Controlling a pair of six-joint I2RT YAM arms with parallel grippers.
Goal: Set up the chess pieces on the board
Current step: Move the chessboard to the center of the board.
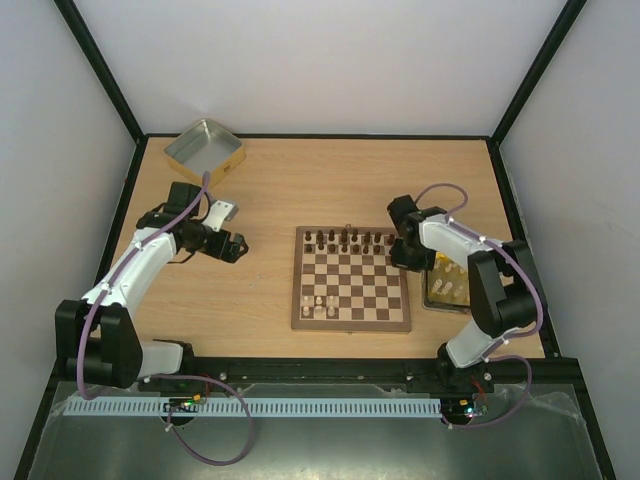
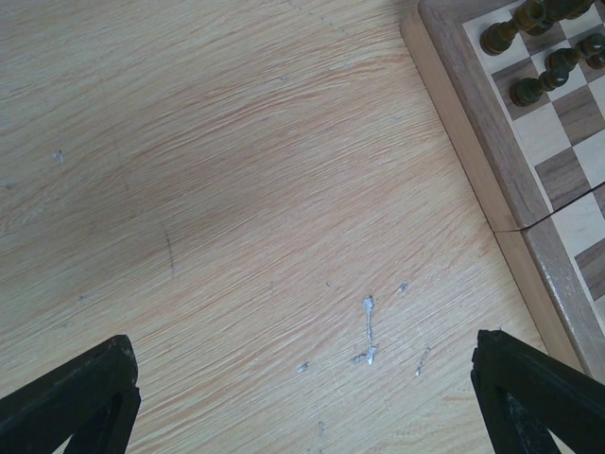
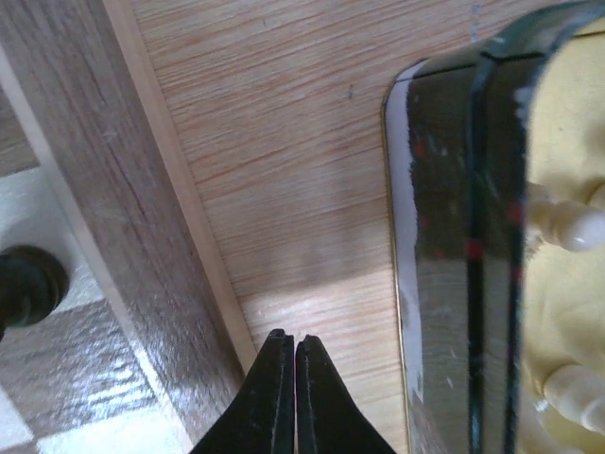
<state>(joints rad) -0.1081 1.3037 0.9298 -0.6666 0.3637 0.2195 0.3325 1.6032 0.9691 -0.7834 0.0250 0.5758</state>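
The board (image 1: 350,312) lies mid-table. Dark brown chess pieces (image 1: 345,240) stand along its far rows, and a few cream ones (image 1: 318,305) stand near its front left corner. More cream pieces (image 1: 447,284) lie in a tin on the right; they also show in the right wrist view (image 3: 567,227). My right gripper (image 1: 409,256) is shut with nothing seen between its fingers (image 3: 274,397). It hangs over the bare table strip between the board frame (image 3: 123,218) and the tin. My left gripper (image 1: 236,246) is wide open and empty (image 2: 302,397), left of the board (image 2: 492,161).
A shallow tin (image 1: 428,288) with a yellow inside sits a little way off the board's right side; its dark wall (image 3: 454,218) is close to my right fingers. A second, empty tin (image 1: 205,148) stands at the far left corner. One dark piece (image 3: 28,284) stands near the board's right edge.
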